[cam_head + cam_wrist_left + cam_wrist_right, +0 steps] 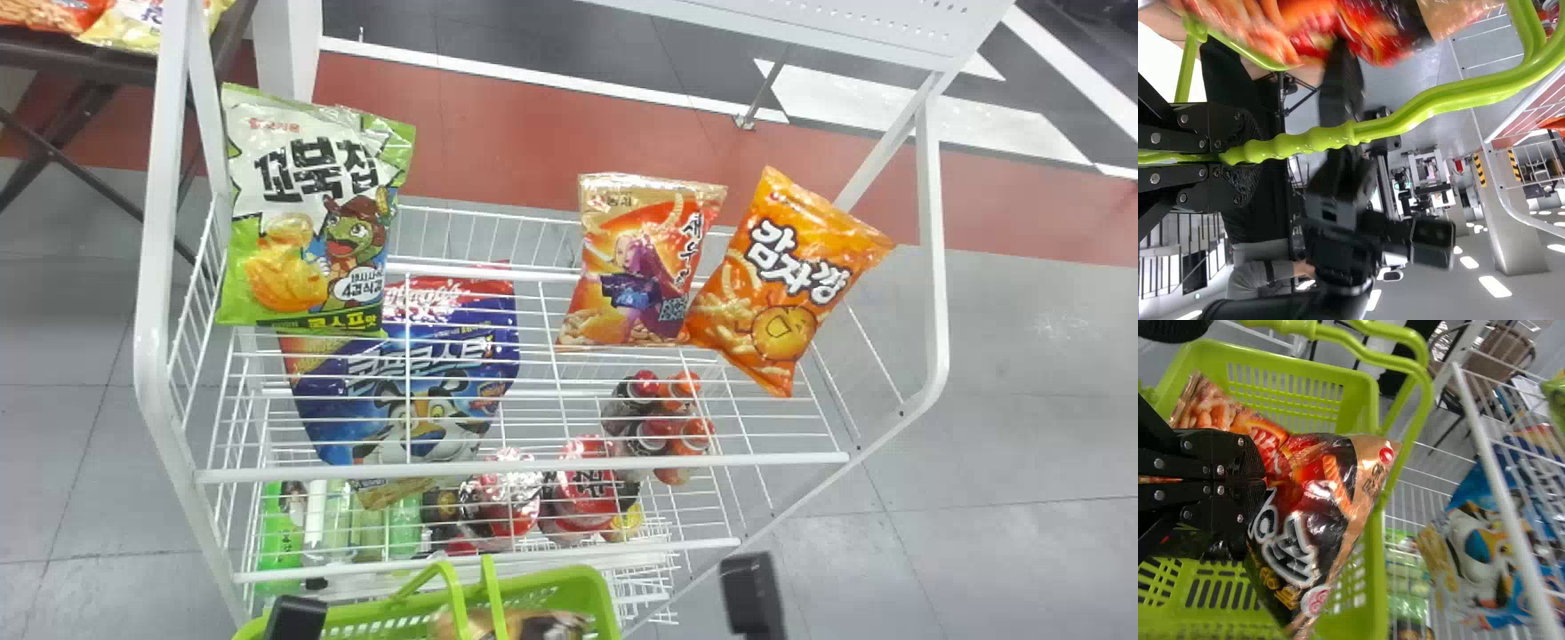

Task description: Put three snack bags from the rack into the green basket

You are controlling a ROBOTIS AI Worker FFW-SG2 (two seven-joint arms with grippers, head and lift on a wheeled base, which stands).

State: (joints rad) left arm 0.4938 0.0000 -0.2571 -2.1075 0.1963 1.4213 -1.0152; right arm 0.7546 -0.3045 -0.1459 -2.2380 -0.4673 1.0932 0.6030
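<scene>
At the bottom edge of the head view, dark parts of my left gripper and right gripper flank the green basket. In the left wrist view, my left gripper is shut on the green basket handle. The right wrist view has my right gripper shut on a red and black snack bag, tilted over the basket's opening. On the rack are a green-white bag, a tan-red bag and an orange bag.
The white rack frame stands behind the basket, its wire front rail running across. A blue bag lies in the rack below the green-white one. Bottles and red packs are lower down.
</scene>
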